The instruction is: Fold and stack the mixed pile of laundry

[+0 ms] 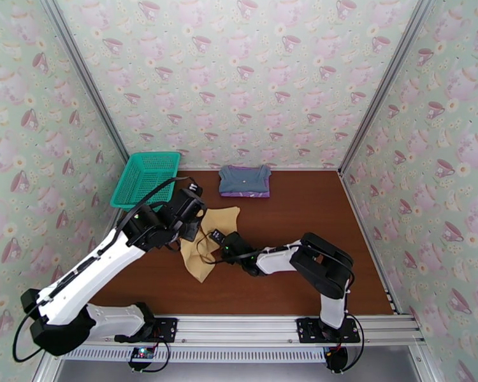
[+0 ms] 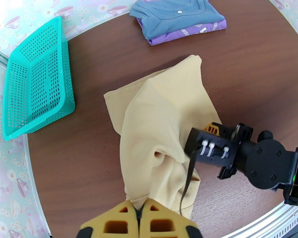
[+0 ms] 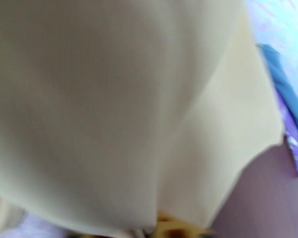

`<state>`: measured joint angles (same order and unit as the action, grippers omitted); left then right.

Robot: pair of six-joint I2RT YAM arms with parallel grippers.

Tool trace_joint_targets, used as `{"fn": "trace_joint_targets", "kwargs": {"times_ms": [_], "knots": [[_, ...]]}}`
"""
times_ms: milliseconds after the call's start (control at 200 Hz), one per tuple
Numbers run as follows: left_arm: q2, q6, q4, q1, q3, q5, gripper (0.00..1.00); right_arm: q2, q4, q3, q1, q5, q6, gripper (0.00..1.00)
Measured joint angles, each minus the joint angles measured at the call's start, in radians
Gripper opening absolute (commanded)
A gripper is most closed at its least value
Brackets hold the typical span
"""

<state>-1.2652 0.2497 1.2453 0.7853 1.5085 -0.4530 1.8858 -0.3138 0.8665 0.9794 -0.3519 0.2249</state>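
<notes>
**Left gripper (image 2: 140, 209) and right gripper (image 2: 208, 131) both clamped on the mustard-yellow piece (image 2: 165, 116)**

Left gripper sits closed at the near end of the mustard-yellow piece, its two yellow fingers pressed together with a pinch of cloth between them; the fabric rises from the table (image 1: 303, 249) to that pinch in a soft ridge. Right gripper comes in low from the right side and meets the same garment at its right edge; its jaws are closed, the tips buried in the fold of cloth (one yellow finger just peeks out beside the black wrist), and from its own wrist camera the mustard fabric drapes right across the fingers, blurred. The garment lies crumpled and half doubled over in the near-left part of the table, between the two arms, one corner pointing toward the far wall.

At the far edge, well apart from the mustard cloth, the grey-blue piece (image 2: 177, 14) lies folded on top of the purple T-shirt (image 2: 196, 30); a strip of purple with pale print shows along the stack's near side. A teal mesh basket (image 2: 65, 68) stands in the far-left corner, tilted against the wall.
</notes>
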Motion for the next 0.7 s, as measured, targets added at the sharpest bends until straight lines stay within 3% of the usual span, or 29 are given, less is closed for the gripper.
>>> {"fn": "trace_joint_targets", "kwargs": {"times_ms": [115, 275, 476, 701], "knots": [[0.016, -0.005, 0.005, -0.006, 0.0, -0.001, 0.0, -0.099, 0.034, -0.041, 0.0, -0.067, 0.035, 0.0], [0.035, -0.018, 0.041, -0.011, 0.045, -0.003, 0.0, -0.439, 0.215, -0.018, 0.0, -0.111, 0.112, 0.0], [0.023, -0.043, 0.095, -0.011, 0.244, 0.041, 0.0, -0.783, 0.536, 0.249, -0.014, -0.139, 0.216, 0.0], [-0.098, -0.098, 0.153, -0.01, 0.521, 0.14, 0.0, -0.896, 0.825, 0.491, -0.082, -0.222, 0.313, 0.0]]}}
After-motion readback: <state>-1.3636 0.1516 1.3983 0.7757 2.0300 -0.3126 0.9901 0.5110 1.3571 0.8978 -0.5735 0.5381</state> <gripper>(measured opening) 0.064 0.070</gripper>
